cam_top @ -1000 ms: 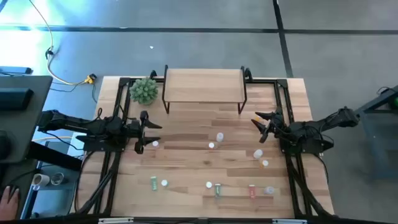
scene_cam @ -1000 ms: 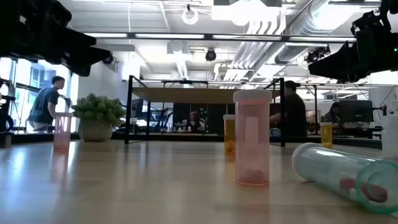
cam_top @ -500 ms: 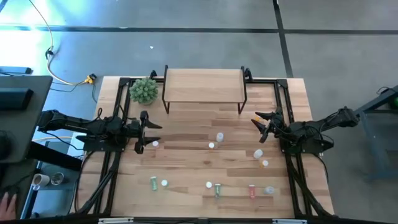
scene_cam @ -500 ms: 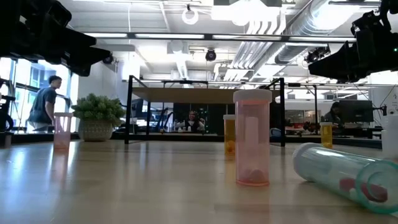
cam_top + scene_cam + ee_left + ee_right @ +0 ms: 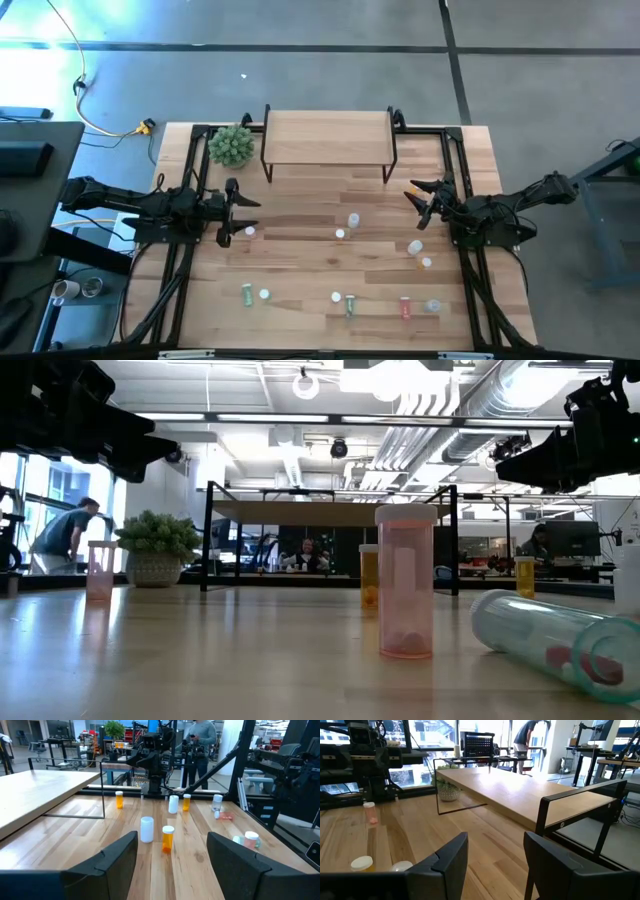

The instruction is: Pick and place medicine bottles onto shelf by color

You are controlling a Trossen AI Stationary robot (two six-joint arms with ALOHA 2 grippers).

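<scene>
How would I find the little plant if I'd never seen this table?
Start at the shelf, the small wooden rack on black legs at the far edge of the table. Look just beside its end on the left arm's side: the plant sits there in the corner. It is the only bushy green thing; everything else small is a capped medicine bottle.

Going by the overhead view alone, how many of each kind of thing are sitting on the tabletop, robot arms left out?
Medicine bottles: 12
Shelf: 1
Potted plant: 1
Total: 14
</scene>
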